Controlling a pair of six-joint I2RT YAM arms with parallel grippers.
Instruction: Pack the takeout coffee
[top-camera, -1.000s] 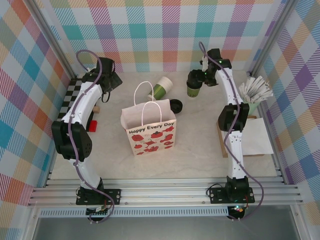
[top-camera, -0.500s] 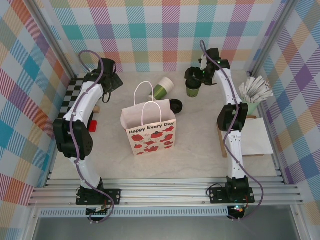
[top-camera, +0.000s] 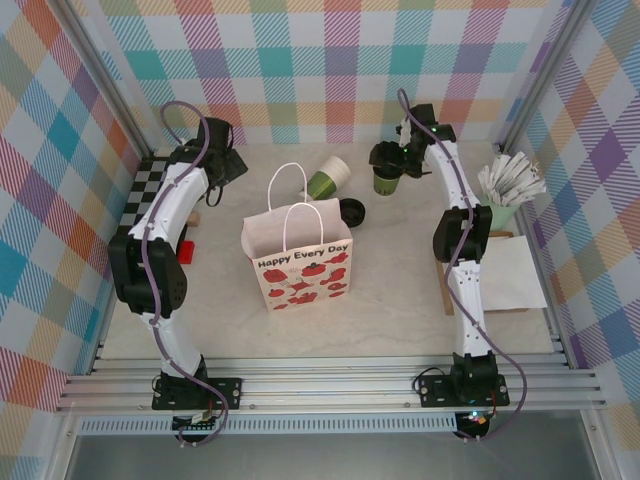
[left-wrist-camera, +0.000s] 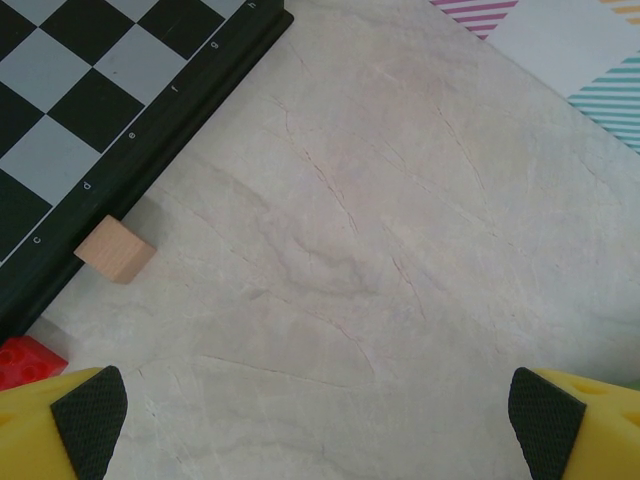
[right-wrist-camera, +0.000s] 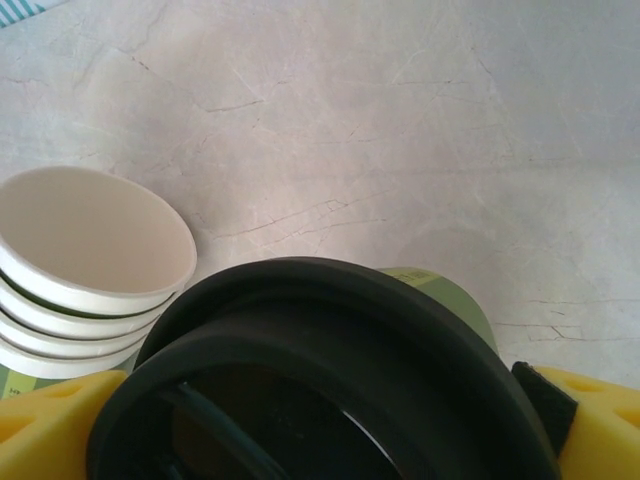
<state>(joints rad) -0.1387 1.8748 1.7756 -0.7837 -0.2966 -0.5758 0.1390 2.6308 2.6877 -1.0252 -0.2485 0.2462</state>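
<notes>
Astride the takeout coffee (right-wrist-camera: 330, 340) with the right gripper (right-wrist-camera: 320, 425), yellow fingers (right-wrist-camera: 595, 430) on either side of its black lid; impossible to tell whether pinching or merely flanking. Cup upright at the back of the table (right-wrist-camera: 400, 120). Near it, a toppled stack of lidless cups (right-wrist-camera: 85, 250). Further forward, the paper bag (top-camera: 298, 255). Left gripper (left-wrist-camera: 320, 425) spread wide over bare tabletop, near a checkerboard (left-wrist-camera: 90, 90) and a wooden block (left-wrist-camera: 116, 250).
</notes>
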